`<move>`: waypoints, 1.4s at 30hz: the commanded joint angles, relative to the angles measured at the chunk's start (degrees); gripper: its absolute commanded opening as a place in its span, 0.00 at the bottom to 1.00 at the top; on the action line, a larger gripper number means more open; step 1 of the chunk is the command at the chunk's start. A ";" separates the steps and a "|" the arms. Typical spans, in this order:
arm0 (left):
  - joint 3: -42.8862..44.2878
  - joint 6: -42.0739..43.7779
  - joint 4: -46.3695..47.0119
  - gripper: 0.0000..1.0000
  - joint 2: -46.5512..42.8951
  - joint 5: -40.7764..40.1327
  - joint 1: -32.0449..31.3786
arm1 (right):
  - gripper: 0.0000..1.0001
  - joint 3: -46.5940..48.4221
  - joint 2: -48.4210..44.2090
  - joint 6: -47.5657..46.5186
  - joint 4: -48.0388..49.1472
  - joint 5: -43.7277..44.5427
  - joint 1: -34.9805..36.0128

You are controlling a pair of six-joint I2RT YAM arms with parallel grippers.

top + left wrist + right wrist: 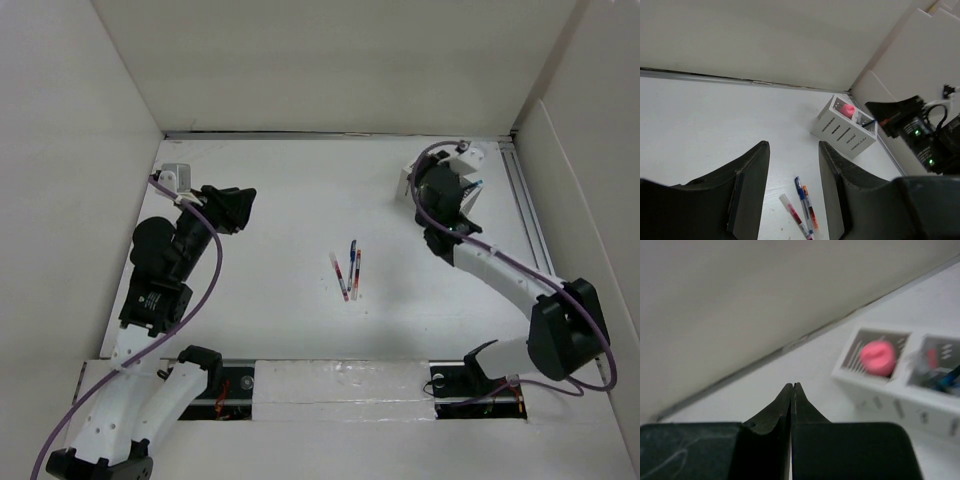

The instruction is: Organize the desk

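left tool (pixel 792 152) with jaws slightly apart, right tool (pixel 791 389) with jaws flush together, tips in contact

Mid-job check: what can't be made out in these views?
- Organizer box: top view, mostly covered by the right gripper.
- Pink object inside: right wrist blurred, left wrist too small to identify.
- Next compartment's contents: right wrist, blurred and cut by the frame edge.
- Pens: left wrist, lower ends cut off by bottom edge.
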 commanded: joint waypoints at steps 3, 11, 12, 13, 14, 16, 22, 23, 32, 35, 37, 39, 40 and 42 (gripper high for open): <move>0.68 0.70 2.21 0.38 -0.31 0.58 0.30 | 0.00 -4.80 4.36 7.05 -6.52 -9.64 9.86; 0.59 0.79 2.21 0.38 0.04 0.15 0.30 | 0.32 -7.34 4.72 7.41 -15.30 -13.24 17.00; 0.50 0.79 2.21 0.38 0.04 -0.20 0.30 | 0.35 -7.52 5.07 8.19 -16.28 -13.15 17.01; 0.50 0.79 2.12 0.38 -0.05 -0.46 0.30 | 0.37 -8.39 5.16 8.37 -16.99 -13.15 17.79; 0.59 0.88 1.95 0.38 -0.13 -0.64 0.30 | 0.39 -9.01 5.24 8.55 -16.91 -13.41 17.80; 0.59 0.96 2.12 0.38 -0.40 -0.20 0.30 | 0.40 -10.15 5.59 8.81 -16.21 -14.99 17.80; 0.76 0.88 2.03 0.38 0.04 0.59 0.30 | 0.39 -9.02 9.02 8.55 -17.79 -19.21 19.90; 0.68 0.88 2.04 0.38 -0.22 0.85 0.30 | 0.37 -8.75 10.33 8.64 -18.13 -19.22 19.91; 0.50 0.70 2.30 0.38 -0.40 0.59 0.30 | 0.25 -6.38 13.77 9.08 -21.74 -16.05 19.91; 0.59 0.79 2.30 0.38 -0.49 1.29 0.30 | 0.24 -6.64 14.29 8.64 -21.13 -16.49 19.38; 0.33 0.79 2.48 0.38 -0.57 0.95 0.30 | 0.25 -6.20 15.00 8.81 -22.17 -15.79 18.76; 0.59 0.70 2.04 0.38 -0.40 0.59 0.30 | 0.26 -6.12 15.44 8.38 -21.74 -16.66 18.24; 0.59 0.79 2.21 0.38 -0.49 0.94 0.30 | 0.26 -5.94 16.22 8.20 -21.65 -16.93 18.24; 0.41 0.79 2.56 0.38 -0.75 0.94 0.30 | 0.26 -4.80 17.19 7.67 -22.35 -16.84 18.24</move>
